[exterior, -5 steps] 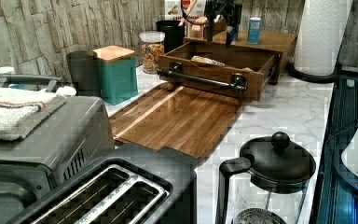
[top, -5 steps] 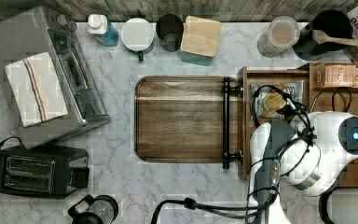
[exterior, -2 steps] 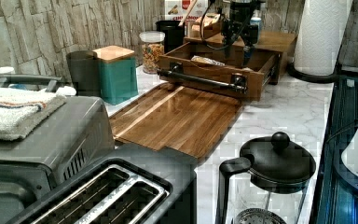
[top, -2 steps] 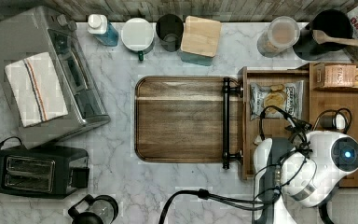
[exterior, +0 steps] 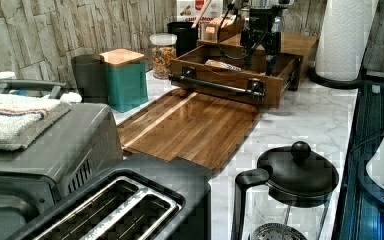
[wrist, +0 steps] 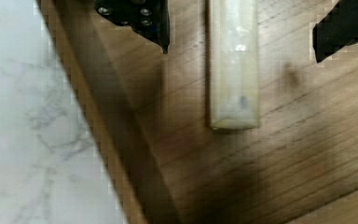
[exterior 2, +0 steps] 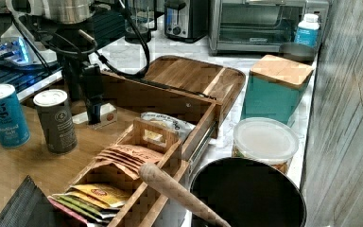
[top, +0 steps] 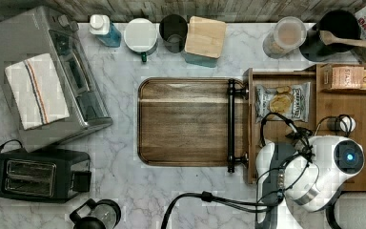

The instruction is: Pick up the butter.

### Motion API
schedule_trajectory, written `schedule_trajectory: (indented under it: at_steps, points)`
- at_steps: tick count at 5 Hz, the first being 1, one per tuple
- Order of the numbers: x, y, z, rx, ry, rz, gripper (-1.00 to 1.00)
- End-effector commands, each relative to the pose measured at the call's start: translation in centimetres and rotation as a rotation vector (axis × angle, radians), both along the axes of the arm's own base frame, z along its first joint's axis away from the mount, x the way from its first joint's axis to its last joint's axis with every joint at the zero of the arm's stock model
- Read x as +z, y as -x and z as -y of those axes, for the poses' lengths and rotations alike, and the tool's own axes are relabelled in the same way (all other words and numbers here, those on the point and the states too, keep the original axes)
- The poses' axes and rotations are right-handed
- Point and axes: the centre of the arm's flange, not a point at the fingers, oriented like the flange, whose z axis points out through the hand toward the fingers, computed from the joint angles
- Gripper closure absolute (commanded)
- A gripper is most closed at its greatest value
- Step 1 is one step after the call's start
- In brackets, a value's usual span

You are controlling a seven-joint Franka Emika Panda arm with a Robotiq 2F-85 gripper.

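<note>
Your marble tabletop point(top: 124, 157) carries a wooden tray point(exterior 2: 123, 101) with a snack bag point(top: 282, 101) inside, and the butter point(wrist: 233, 65) lies flat on the tray floor beside the tray's side wall. Your claw point(wrist: 256, 28) hangs spread open right above it, one finger point(wrist: 142, 16) on each side of the stick, not touching. The stick's long axis runs across the gap between the fingers, so closing should pinch its narrow width, though how high you sit above it is hard to judge.

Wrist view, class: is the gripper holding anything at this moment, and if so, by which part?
Nothing is held. The gripper is open, one finger on each side of the butter, clear of it; the butter lies flat on the wood.
</note>
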Motion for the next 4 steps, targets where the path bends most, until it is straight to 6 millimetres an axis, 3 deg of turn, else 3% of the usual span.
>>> schedule_trajectory:
  at_steps: [1, 4]
  points:
    - [-2.0, 0.7, -0.1, -0.058, 0.034, 0.032, -1.00]
    - [-4.8, 1.2, -1.2, -0.083, 0.012, 0.049, -1.00]
